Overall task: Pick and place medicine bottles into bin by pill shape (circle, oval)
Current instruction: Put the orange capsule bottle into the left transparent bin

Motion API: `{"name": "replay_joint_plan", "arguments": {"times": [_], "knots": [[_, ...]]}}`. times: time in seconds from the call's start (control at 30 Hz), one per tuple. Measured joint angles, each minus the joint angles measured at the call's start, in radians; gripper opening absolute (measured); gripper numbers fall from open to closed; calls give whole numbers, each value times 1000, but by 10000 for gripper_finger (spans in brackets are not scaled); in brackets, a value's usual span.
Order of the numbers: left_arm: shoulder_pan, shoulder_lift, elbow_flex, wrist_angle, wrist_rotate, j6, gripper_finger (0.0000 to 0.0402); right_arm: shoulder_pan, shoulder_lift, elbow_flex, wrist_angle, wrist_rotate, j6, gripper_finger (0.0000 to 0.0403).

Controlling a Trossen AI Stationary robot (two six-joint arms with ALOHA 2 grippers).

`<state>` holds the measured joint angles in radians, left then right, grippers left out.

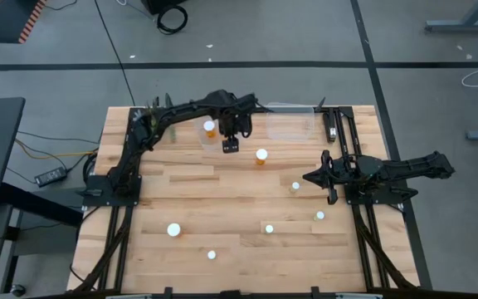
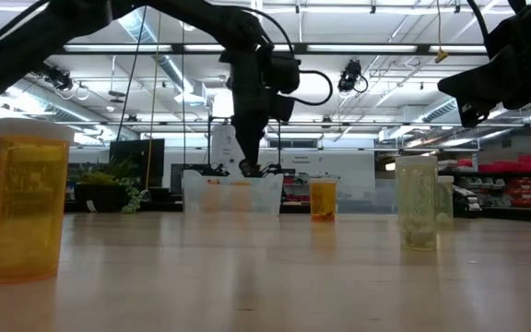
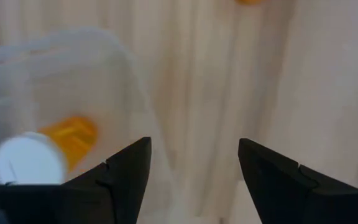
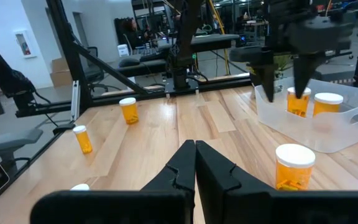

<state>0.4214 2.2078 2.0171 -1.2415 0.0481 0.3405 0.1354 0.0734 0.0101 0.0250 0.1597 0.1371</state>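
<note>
Below my left gripper (image 1: pixel 231 146), fingers spread, empty: clear bin (image 1: pixel 212 141) | medicine bottle (image 1: pixel 209 128) inside it beside my fingers | right gripper (image 1: pixel 332 198) clenched, waiting | no label legible

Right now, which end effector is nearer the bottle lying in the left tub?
Left. The left end effector hangs open at that bottle, over the tub; the right end effector is well away.

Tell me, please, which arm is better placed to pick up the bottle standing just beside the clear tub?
Probably the left: its open end effector hangs at the tub, next to that bottle. The right end effector, shut, waits farther away.
</note>
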Motion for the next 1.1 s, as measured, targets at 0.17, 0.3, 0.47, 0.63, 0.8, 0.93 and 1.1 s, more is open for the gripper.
{"name": "replay_joint_plan", "arguments": {"times": [0.17,0.3,0.47,0.63,0.8,0.93,1.1], "knots": [[-49,0,0,-75,3,-24,239,0,0,0,0,0,0,19],[-89,0,-1,-152,4,-61,232,0,0,0,0,0,0,19],[-139,-1,-7,-167,3,-98,231,0,0,0,0,0,0,19],[-177,-16,-118,-44,-11,-97,231,0,0,0,0,0,0,19],[-177,-36,-206,60,-18,-102,231,0,0,0,0,0,0,19],[-177,-37,-214,118,-18,-102,231,0,0,0,0,0,0,19],[-172,-37,-214,217,-17,-150,231,0,0,0,0,0,0,19]]}}
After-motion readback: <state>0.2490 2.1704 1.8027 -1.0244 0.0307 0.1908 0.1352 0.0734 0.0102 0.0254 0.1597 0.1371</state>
